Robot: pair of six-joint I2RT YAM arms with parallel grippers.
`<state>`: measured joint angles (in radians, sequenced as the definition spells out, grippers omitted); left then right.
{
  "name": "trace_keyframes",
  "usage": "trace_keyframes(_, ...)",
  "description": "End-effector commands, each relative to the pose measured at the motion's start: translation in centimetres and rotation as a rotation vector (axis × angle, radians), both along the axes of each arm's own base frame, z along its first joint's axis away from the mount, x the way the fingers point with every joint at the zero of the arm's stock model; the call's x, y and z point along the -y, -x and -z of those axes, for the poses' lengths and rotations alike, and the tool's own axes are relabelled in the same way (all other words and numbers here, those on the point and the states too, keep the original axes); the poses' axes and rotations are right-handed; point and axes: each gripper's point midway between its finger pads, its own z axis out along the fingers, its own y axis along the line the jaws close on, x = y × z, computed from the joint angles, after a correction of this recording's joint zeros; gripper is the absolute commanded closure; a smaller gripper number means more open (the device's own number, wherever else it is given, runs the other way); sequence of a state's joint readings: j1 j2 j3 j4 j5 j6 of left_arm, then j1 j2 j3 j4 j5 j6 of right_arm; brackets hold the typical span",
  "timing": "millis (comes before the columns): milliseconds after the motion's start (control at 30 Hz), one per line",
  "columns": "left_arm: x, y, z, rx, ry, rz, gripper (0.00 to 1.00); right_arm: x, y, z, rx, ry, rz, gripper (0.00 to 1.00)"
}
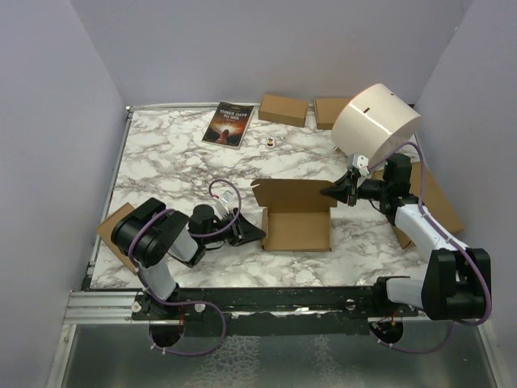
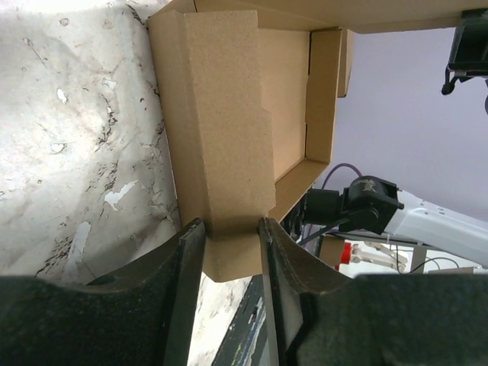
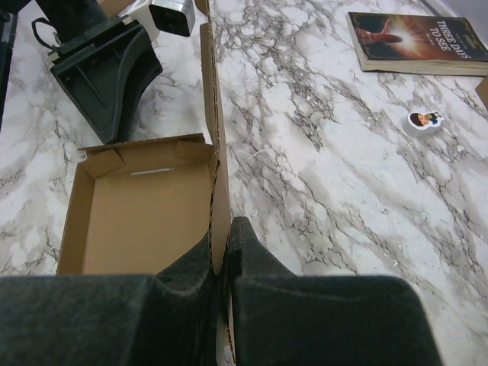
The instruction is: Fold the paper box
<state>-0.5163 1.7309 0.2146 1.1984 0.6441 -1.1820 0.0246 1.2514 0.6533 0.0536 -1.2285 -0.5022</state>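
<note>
The paper box (image 1: pixel 297 229) lies mid-table as a shallow brown tray with its low walls up, and its back panel (image 1: pixel 295 193) stands upright. My right gripper (image 1: pixel 329 193) is shut on the right end of that panel. In the right wrist view the thin cardboard edge (image 3: pixel 216 152) runs straight into the closed right gripper (image 3: pixel 226 244). My left gripper (image 1: pixel 258 235) sits low at the tray's left wall. In the left wrist view the left gripper (image 2: pixel 230 225) has its jaws apart, and a wall flap (image 2: pixel 221 137) shows between them, face-on.
A book (image 1: pixel 229 124) lies at the back, with two small brown boxes (image 1: pixel 283 109) beside it and a small sticker-like piece (image 1: pixel 271 141) nearby. A white cylinder (image 1: pixel 376 129) looms over the right arm. Flat cardboard (image 1: pixel 443 206) lies at the right edge and another piece (image 1: pixel 109 236) at the left.
</note>
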Motion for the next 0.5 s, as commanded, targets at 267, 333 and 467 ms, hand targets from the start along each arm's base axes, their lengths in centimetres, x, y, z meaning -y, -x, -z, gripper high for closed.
trace_keyframes(267, 1.1, -0.2, 0.2, 0.039, -0.077, 0.045, 0.58, -0.2, 0.4, 0.8, -0.038, 0.001, -0.013, 0.99)
trace_keyframes(333, 1.3, -0.5, 0.2, 0.044, -0.093, 0.048, 0.58, -0.2, 0.4, 0.7, -0.039, -0.001, -0.016, 0.99)
trace_keyframes(467, 1.6, -0.8, 0.7, 0.037, -0.152, 0.049, 0.58, -0.4, 0.9, 0.4, -0.032, -0.014, -0.044, 0.99)
